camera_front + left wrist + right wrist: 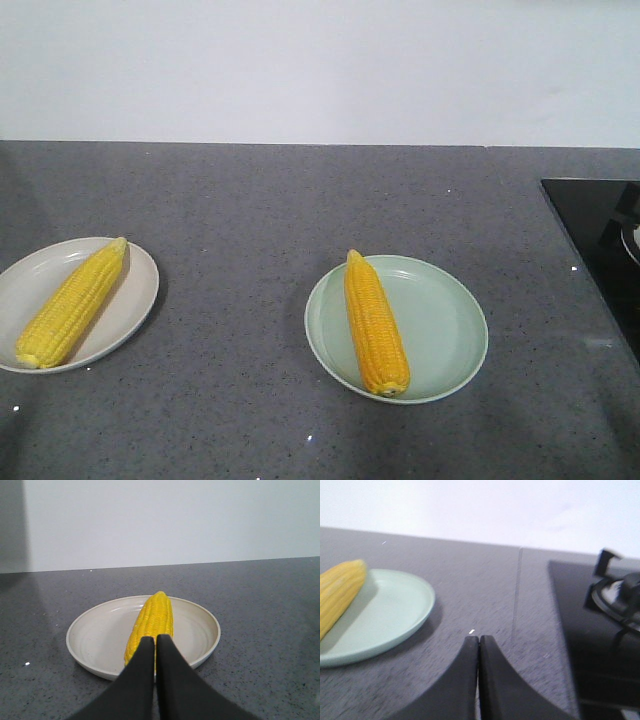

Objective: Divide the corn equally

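Two corn cobs, one per plate: one point(72, 304) lying diagonally on the cream plate point(135, 300) at lower left of the front view, the other point(376, 324) on the left half of the pale green plate point(450, 330) right of centre, tip pointing away. Probably rigid, moderately heavy, tapered and a little slick over the kernel rows; best taken across the thick middle, not the narrowing tip, to avoid rolling or sliding out. Already an even split, judging by the layout.

Left claw point(155, 641) pressed together, empty, low in the left wrist frame just before the cream plate. Right claw point(479, 641) likewise closed on nothing, above bare counter point(485, 580) beside the green plate.

Clearest in the right wrist view: a gas burner grate point(620, 597) at far right. Only in the front view: both plates together.
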Motion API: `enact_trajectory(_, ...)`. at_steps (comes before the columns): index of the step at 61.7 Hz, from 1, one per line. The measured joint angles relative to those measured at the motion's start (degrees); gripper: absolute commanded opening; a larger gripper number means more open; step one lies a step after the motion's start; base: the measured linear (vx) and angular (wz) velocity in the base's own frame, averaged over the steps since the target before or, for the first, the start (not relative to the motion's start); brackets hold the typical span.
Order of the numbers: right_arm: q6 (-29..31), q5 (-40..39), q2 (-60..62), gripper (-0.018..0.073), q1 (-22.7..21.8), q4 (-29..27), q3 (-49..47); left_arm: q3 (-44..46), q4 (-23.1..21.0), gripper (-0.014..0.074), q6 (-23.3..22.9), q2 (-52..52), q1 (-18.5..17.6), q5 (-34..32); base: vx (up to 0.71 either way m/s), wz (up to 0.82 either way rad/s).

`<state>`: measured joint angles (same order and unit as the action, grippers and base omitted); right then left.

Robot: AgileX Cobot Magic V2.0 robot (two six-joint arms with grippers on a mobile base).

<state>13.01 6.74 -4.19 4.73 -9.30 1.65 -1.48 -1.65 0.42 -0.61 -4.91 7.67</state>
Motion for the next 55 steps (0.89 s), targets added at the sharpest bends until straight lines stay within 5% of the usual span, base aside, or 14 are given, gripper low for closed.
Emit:
enact_trajectory(19, -0.75, -1.49, 4.87, -0.0006, -7.67, 0.98, 0.00, -0.04, 0.00, -0.0006, 0.00, 0.00, 0.00, 0.16, 0.00, 0.00)
enact_trajectory(55, -5.88, -3.74, 4.90, -0.0003, -8.18, 0.98, 0.00, -0.04, 0.00, -0.0006, 0.00, 0.00, 0.00, 0.16, 0.00, 0.00)
